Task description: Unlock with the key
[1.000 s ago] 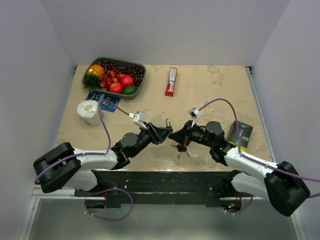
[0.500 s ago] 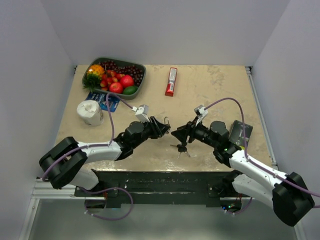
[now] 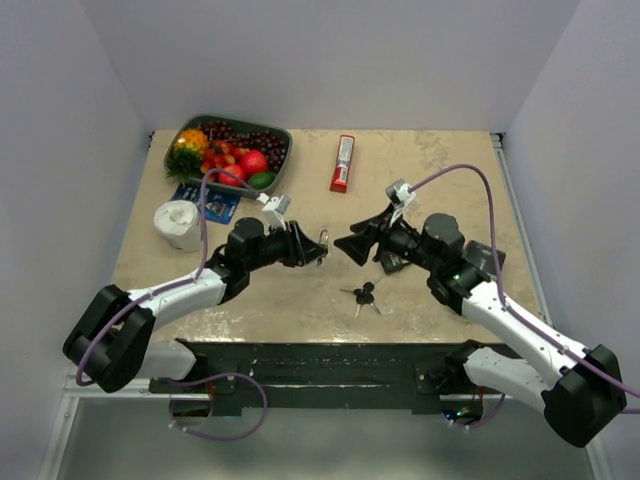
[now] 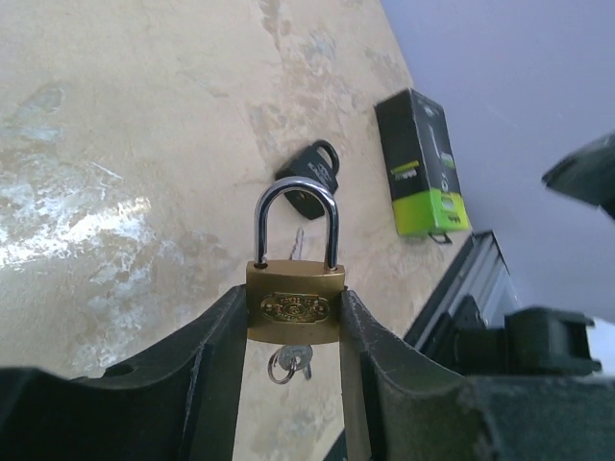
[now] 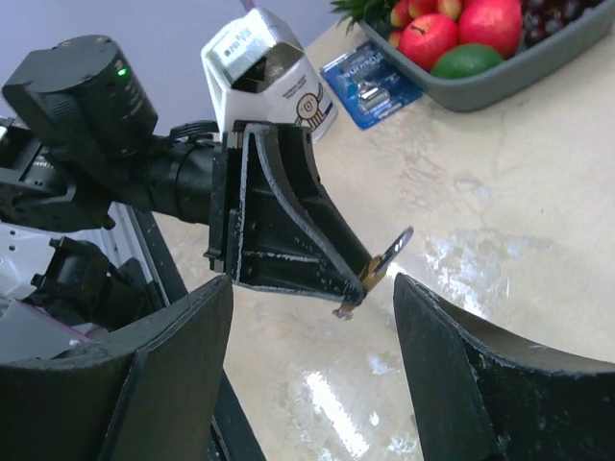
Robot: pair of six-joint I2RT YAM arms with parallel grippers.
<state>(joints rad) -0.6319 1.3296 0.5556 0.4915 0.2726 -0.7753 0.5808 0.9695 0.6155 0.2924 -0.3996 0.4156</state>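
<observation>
Left gripper [image 3: 318,247] is clamped on the body of the small brass padlock [image 4: 294,305], shackle closed and pointing up. Right gripper [image 5: 309,288] has its jaws spread wide with nothing in them, facing the left one, tips just apart. Key bunch [image 3: 363,295] lies loose on the table [image 3: 440,170] below the right gripper, near the black padlock [image 4: 312,173].

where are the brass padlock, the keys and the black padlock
brass padlock [image 4: 294,305], left wrist view, on its brass body
keys [image 3: 364,293], top external view, on the black heads
black padlock [image 4: 307,173], left wrist view, on its body
</observation>
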